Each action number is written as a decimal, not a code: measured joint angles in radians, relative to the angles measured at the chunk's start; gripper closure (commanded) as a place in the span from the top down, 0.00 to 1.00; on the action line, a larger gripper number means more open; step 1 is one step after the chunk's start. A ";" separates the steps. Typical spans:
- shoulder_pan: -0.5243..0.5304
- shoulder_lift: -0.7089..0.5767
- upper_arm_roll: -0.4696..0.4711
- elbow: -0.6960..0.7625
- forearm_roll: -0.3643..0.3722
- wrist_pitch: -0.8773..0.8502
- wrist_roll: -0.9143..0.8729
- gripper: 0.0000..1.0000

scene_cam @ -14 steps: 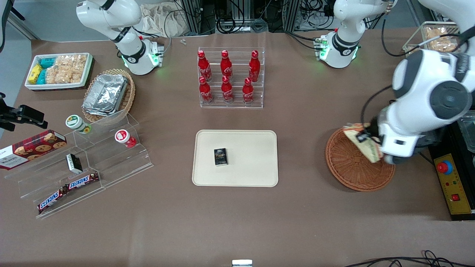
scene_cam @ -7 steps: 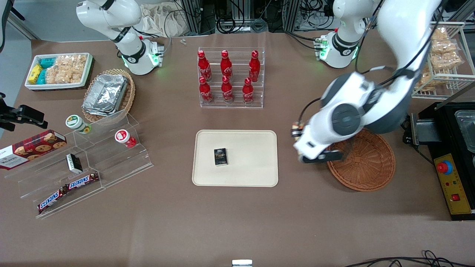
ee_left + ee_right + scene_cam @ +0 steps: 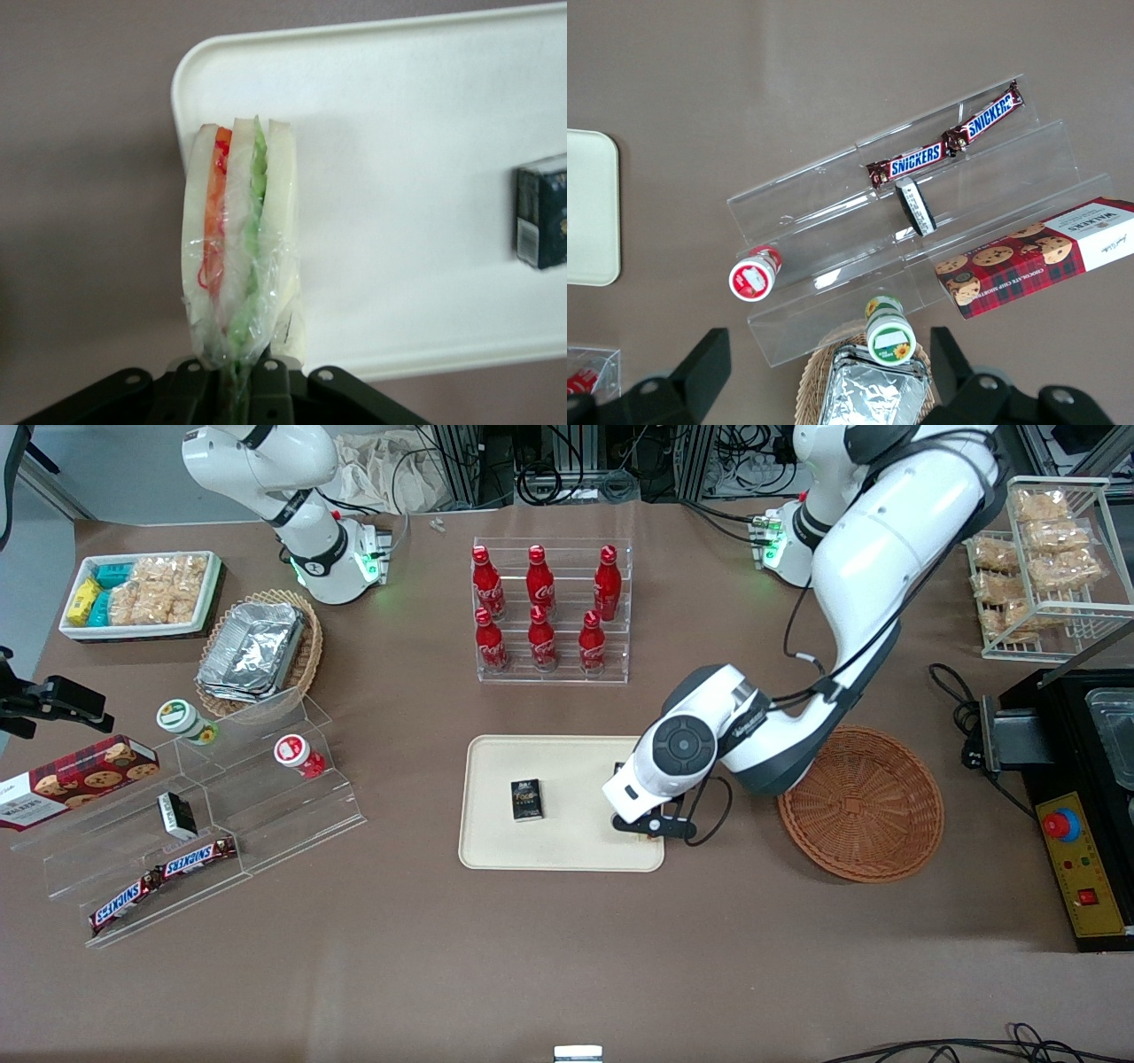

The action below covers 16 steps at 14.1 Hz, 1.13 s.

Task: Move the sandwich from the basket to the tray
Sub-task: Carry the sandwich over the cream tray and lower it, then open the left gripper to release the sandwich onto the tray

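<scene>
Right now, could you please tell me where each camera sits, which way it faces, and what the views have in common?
Front view: high above the table edge, facing both arm bases; the working arm reaches over the tray, end effector hidden beneath its wrist; the basket is empty.
Left wrist view: on the working wrist, looking down; the end effector grips the sandwich over the tray's corner.
Right wrist view: on the parked wrist, looking down at Snickers; dark fingers show.
Shared: tray, small dark box.
</scene>
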 measured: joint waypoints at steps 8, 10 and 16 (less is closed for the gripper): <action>-0.047 0.028 0.036 0.021 0.002 0.015 -0.095 1.00; -0.044 0.023 0.036 0.033 0.002 0.015 -0.108 1.00; 0.037 -0.183 0.032 0.046 -0.012 -0.167 -0.200 1.00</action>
